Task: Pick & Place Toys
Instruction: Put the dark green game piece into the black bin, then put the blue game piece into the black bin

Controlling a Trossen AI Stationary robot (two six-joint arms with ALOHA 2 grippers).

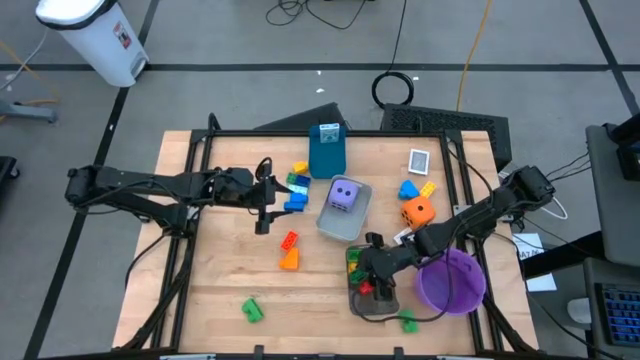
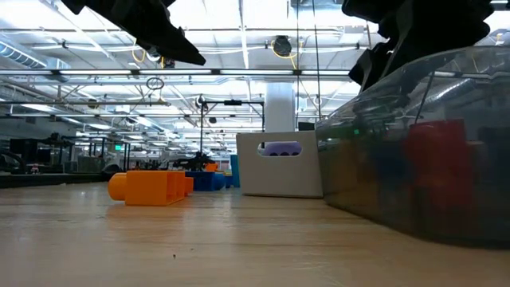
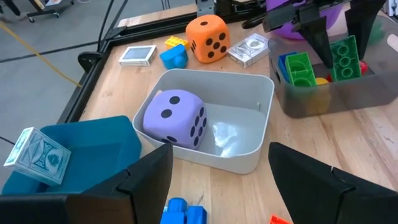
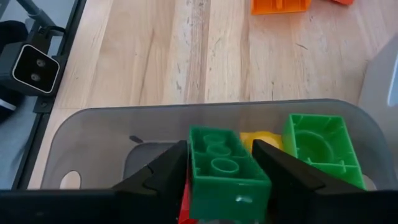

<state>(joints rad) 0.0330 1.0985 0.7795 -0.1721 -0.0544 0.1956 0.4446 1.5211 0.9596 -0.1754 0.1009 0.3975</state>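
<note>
Nearest me, I had the right gripper (image 4: 214,171) poised over the dark grey tray (image 1: 372,300) at the table's front edge, just beside the purple bowl (image 1: 452,281). Its fingers were opening around a green brick (image 4: 224,171), just above the bricks already in that tray: another green brick (image 4: 320,149), a yellow one (image 4: 258,140) and something red below. I judged this the drop-off step. My worry was the release: let go at a tilt and the brick could bounce off the pile or catch the rim and land on the wood.

A loose green brick (image 1: 250,310) lay near the front left, and an orange brick (image 1: 289,259) and a red one (image 1: 289,239) sat mid-table.

Farther back, the left gripper (image 3: 221,180) hovered with its fingers spread and empty, above the blue bricks (image 1: 295,198). Beyond it the light tray (image 3: 249,155) held the purple die (image 3: 175,118), with the orange die (image 3: 208,38) past that. Reaching carelessly there could knock the tray.
</note>
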